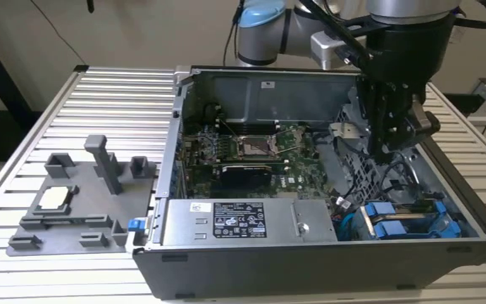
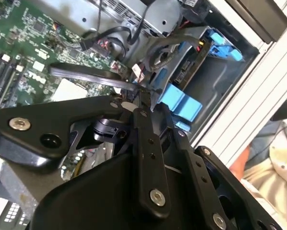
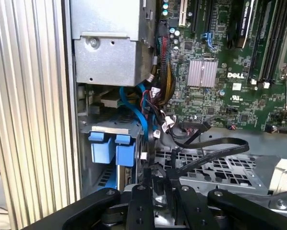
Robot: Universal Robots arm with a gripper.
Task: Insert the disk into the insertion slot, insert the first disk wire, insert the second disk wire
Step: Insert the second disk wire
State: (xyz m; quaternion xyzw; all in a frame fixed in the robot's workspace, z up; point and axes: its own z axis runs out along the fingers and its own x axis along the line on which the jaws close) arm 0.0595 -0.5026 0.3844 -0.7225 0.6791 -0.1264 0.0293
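Exterior view: end effector (image 1: 392, 151) low inside case (image 1: 311, 266), part open by black disk wire (image 3: 215, 146). Disk (image 1: 392, 228), blue-framed, sits in insertion slot (image 3: 110, 128), near, on camera side of the end effector.

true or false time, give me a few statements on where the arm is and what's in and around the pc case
1. The end effector reaches into the open computer case. True.
2. The case stands on a wooden table. False: it stands on a ribbed metal table.
3. Two blue drive carriers sit side by side in the case. True.
4. The grey fixture plate lies on the exterior view's right of the case. False: it lies on the exterior view's left.
5. In the first wrist view, a black cable runs close to the end effector. True.
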